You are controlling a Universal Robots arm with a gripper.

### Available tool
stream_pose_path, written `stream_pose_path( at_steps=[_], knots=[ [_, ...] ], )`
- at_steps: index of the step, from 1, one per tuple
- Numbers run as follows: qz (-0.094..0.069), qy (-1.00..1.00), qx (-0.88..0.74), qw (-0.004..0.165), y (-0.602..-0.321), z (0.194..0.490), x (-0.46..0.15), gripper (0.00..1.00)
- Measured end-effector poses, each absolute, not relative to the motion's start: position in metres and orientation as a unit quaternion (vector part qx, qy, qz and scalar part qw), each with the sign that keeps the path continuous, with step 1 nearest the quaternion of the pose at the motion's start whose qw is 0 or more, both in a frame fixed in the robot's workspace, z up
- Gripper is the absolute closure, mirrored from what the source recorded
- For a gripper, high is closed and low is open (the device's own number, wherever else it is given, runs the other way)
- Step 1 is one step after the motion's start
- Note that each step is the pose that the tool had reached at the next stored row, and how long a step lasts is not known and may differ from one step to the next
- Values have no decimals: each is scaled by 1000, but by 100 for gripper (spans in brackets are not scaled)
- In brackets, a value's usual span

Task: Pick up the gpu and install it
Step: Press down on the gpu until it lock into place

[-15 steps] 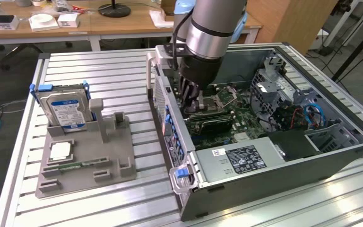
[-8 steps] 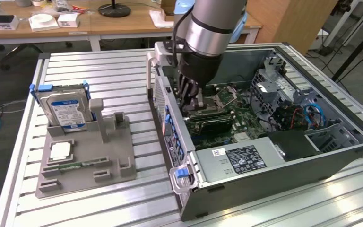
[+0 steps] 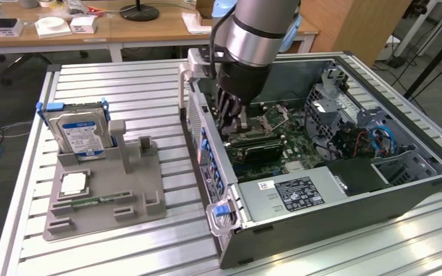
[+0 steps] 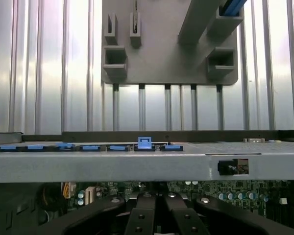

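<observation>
1. Table [image 3: 129,80]: ribbed metal slats. It carries all the items below.
2. Hard drive [image 3: 83,135]: silver with a blue-white label. It stands upright in the far left corner of the holder, on the exterior view's left.
3. Chip [image 3: 73,184]: a small pale square lying flat on the holder, nearer the camera than the drive.
4. Memory stick [image 3: 90,202]: narrow and green. It stands on its long edge just beside the chip, on the near part of the holder.
5. Holder [image 3: 140,198]: a grey moulded fixture with upright posts and slots. The wrist view looks down on its grey base [image 4: 161,63] beyond the case wall.
6. Case [image 3: 344,201]: an open computer tower lying on its side to the right of the holder. Its side wall [image 4: 137,164] has a row of blue clips [image 4: 144,143].
7. Arm [image 3: 255,29]: reaches down from the top of the picture into the case.
8. Gripper [image 3: 232,126]: inside the case near the wall on the holder's side. Its dark fingers [image 4: 142,220] are drawn fully together.
9. Gpu [image 3: 258,151]: a dark card low in the case, on the motherboard just under the fingertips. Whether the fingers grip it cannot be told.
10. Motherboard [image 3: 298,155]: a green board on the case floor.
11. Blue cables [image 3: 382,138]: near the drive cage, on the exterior view's right.
</observation>
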State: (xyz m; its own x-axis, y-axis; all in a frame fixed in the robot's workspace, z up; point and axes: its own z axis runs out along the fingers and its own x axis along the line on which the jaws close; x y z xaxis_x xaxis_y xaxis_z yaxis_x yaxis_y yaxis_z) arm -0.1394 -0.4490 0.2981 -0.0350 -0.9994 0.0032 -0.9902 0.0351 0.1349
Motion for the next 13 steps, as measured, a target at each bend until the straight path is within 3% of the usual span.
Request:
stream_pose_path(
  at_steps=[13],
  knots=[
    [-49,-718,693,46,-449,290,-123,89]
  ],
)
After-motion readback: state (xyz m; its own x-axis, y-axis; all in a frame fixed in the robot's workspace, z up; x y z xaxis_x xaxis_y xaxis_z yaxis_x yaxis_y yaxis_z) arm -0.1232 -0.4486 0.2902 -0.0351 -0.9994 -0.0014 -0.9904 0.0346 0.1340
